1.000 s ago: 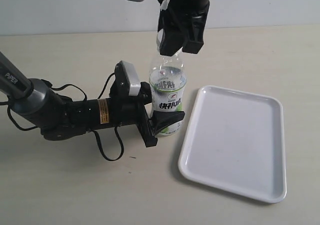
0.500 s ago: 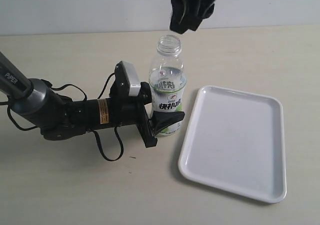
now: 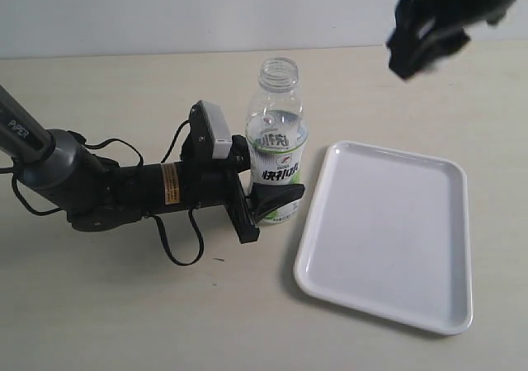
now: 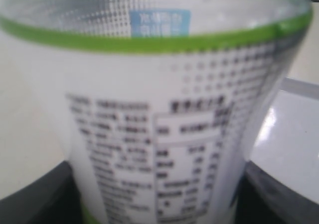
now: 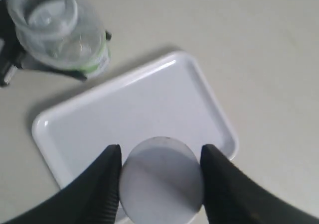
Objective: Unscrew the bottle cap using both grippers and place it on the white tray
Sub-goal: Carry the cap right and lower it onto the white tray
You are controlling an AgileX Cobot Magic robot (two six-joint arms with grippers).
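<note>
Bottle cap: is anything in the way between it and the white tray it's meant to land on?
Nothing visible. The right pincer holds the bottle cap in the air, the white tray lies bare below, and the bottle stands off to one side.

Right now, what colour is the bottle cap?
The bottle cap is white; right wrist view shows it best.

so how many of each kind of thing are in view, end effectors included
bottle: 1
cap: 1
tray: 1
end effectors: 2, left end effector and right end effector
total: 5
</note>
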